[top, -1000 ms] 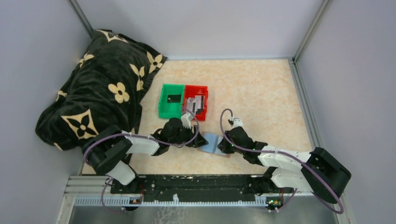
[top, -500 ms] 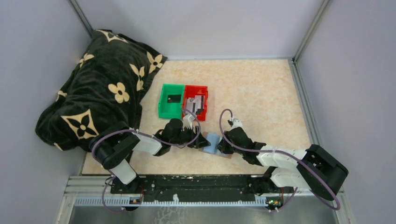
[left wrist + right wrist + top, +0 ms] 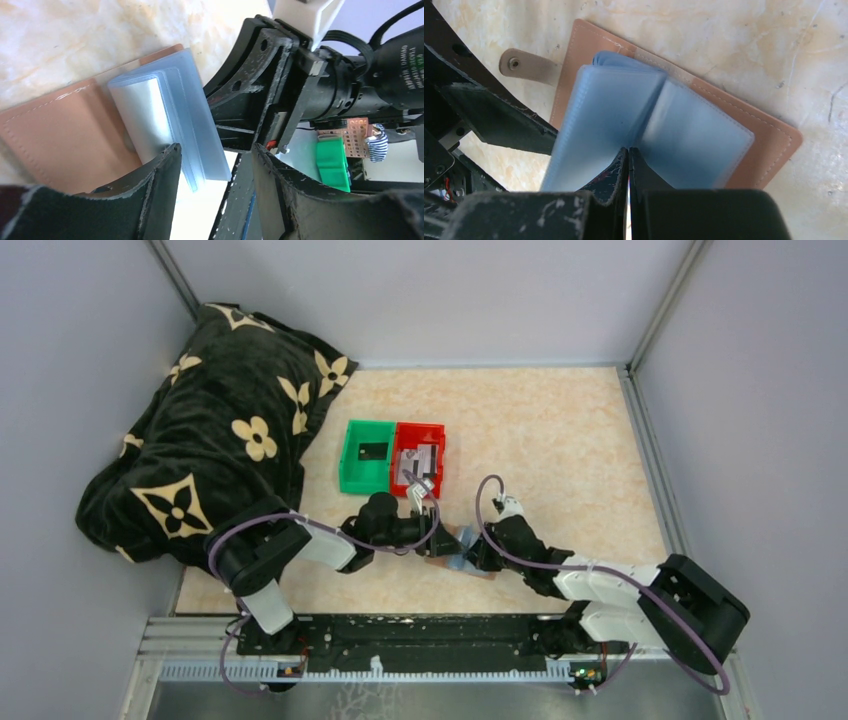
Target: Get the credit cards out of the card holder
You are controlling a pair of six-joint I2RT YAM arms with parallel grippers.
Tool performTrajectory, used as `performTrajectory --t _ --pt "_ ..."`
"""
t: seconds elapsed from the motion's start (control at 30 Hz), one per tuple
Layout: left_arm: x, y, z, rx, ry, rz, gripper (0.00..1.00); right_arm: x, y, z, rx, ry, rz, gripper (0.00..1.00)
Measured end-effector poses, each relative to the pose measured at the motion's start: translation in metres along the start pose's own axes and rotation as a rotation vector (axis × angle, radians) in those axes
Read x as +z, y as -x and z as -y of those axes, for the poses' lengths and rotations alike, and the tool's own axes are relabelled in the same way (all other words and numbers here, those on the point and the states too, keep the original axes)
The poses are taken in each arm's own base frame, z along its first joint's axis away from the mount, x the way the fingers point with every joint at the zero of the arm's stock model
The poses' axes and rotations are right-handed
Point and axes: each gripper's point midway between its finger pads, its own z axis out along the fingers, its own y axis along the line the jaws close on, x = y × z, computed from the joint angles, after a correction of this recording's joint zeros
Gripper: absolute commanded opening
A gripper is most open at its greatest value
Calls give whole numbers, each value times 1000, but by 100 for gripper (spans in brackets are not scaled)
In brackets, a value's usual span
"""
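Observation:
The card holder (image 3: 452,550) lies open on the table between my two grippers: tan leather (image 3: 769,135) with pale blue sleeves (image 3: 609,110). My left gripper (image 3: 215,167) is open, its fingers (image 3: 162,172) straddling the free edge of the raised sleeves (image 3: 200,125). One sleeve holds a grey-silver credit card (image 3: 142,112). My right gripper (image 3: 628,150) is shut, with its tips pressed into the fold between the sleeve leaves. I see nothing between its fingers. From above, the left gripper (image 3: 432,533) is just left of the holder and the right gripper (image 3: 474,556) is just right of it.
A green bin (image 3: 352,472) holding a dark card (image 3: 372,451) and a red bin (image 3: 436,480) holding grey-silver cards (image 3: 418,462) stand side by side just behind the holder. A black flower-patterned blanket (image 3: 210,430) is heaped at the far left. Grey walls enclose the table.
My left gripper has moved right onto the holder's sleeves. My right gripper has stayed in place, and less of the blue shows from above.

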Motion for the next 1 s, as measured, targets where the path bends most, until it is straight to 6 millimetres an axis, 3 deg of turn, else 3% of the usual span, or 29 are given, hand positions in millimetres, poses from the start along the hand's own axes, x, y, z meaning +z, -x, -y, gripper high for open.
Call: performTrajectory --t 0.33,0.57,1.0 --pt "12 -3 17 -20 -75 -25 60 -13 4 12 33 -1 24 0" --pt "19 -2 29 -9 -115 -37 60 -26 18 9 47 23 81 0" --pt "41 -6 38 -7 -158 -67 60 -42 25 18 46 -8 120 0"
